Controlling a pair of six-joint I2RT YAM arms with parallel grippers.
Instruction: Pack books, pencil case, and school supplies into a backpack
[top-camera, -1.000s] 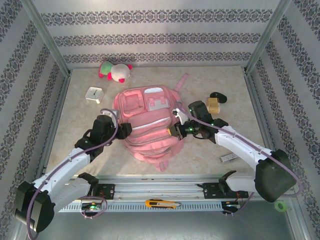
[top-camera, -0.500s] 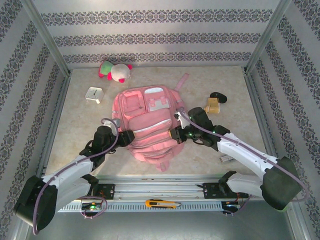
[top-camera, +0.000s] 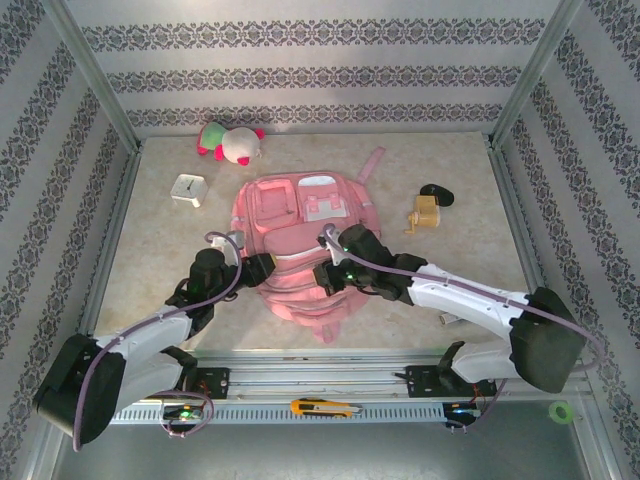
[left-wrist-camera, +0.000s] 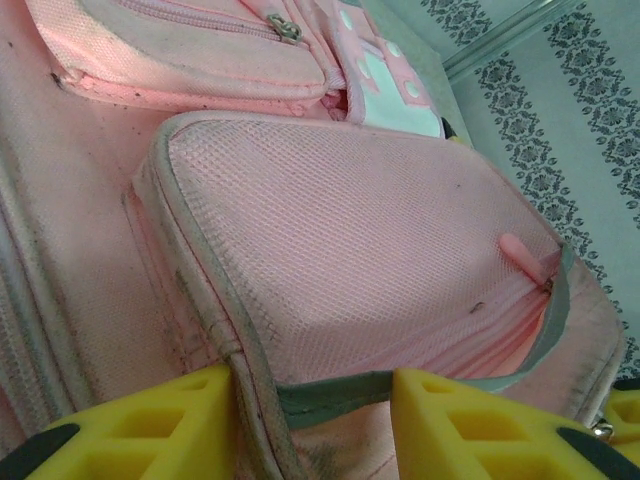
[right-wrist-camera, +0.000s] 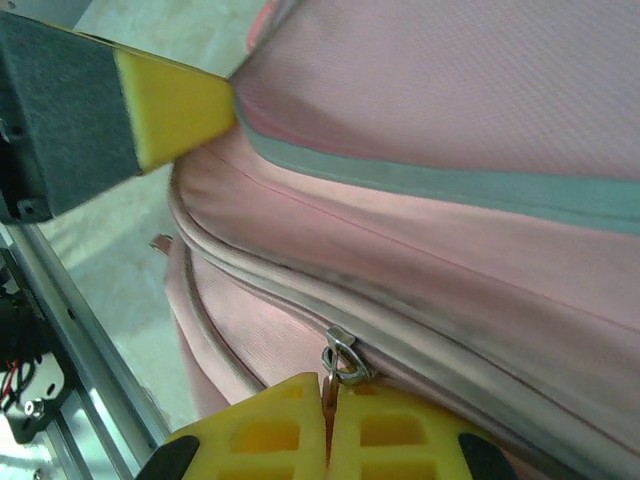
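Observation:
The pink backpack (top-camera: 300, 215) lies flat mid-table, front pockets up. My left gripper (top-camera: 264, 268) is part open at its left edge; in the left wrist view the yellow fingers (left-wrist-camera: 312, 400) stand apart in front of the grey-green trim (left-wrist-camera: 340, 390) of a pocket. My right gripper (top-camera: 326, 276) is on the bag's near side, shut on the pull of a metal zipper slider (right-wrist-camera: 342, 360), fingertips pressed together (right-wrist-camera: 328, 388). A pale grey-white bar (top-camera: 447, 320) peeks out beside the right arm. A yellow-and-black piece (top-camera: 325, 407) lies on the front rail. The brown book and green pencil case are out of view.
A pink-and-white plush toy (top-camera: 232, 142) and a white clock cube (top-camera: 187, 189) sit at the back left. A tan block (top-camera: 426, 215) and a black oval lump (top-camera: 436, 192) lie right of the bag. A green roll (top-camera: 562, 410) is near the front right corner.
My right gripper has slid left along the bag's near side with the zipper pull. My left gripper has shifted slightly toward me, staying at the bag's edge.

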